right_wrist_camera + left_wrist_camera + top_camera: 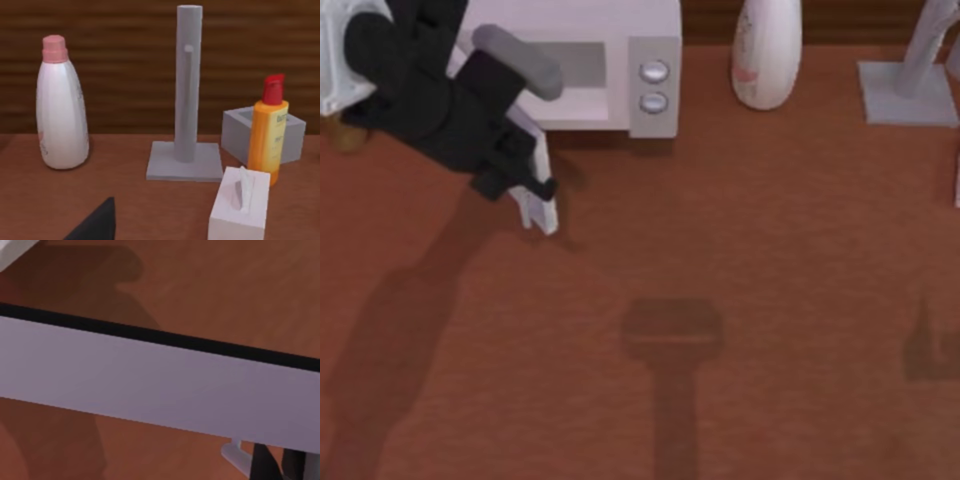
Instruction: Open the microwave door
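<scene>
Left gripper (pixel 535 190) on the microwave door (pixel 538 170) – door swung out

Microwave (pixel 590 60) sits at the table's (pixel 740 300) far-left edge; its door juts toward the middle, claw pinching the free edge. Right arm isn't in the top view – can't tell its fingers.

- The microwave (pixel 582 70) is a light-grey boxy oven standing at the far edge of the table, left of the table's middle in the top view.
- Its control panel, on the right end of its front, carries two round silver knobs, one above the other.
- The microwave door (pixel 538 195) is a flat light-grey panel, swung out from the oven's front on its left side, so that it stands edge-on, reaching toward the near side of the table.
- In the left wrist view the microwave door (pixel 160 385) fills the picture as a broad pale-grey band with a thin black strip along one long edge.
</scene>
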Robot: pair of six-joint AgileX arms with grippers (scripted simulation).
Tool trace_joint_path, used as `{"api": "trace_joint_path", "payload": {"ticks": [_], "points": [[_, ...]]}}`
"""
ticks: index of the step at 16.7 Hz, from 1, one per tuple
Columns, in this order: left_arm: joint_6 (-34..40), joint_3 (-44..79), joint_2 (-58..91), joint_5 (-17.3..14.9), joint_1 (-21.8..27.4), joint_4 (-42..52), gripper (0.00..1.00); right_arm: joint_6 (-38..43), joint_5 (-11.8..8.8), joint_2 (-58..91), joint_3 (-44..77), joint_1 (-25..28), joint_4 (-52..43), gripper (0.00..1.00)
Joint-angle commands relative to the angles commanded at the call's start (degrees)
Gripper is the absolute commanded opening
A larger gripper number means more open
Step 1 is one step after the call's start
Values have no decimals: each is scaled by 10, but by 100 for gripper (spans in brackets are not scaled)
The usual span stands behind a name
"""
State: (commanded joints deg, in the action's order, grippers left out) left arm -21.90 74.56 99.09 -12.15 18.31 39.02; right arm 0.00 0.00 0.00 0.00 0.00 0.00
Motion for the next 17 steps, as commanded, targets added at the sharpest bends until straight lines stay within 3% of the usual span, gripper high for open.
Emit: {"api": "trace_joint_path", "payload": {"ticks": [3,17], "points": [[-28,-3,-12,-15,-12,0,0,0,0,0,0,0,0,100],[-28,-3,-12,-15,-12,0,0,0,0,0,0,0,0,100]]}}
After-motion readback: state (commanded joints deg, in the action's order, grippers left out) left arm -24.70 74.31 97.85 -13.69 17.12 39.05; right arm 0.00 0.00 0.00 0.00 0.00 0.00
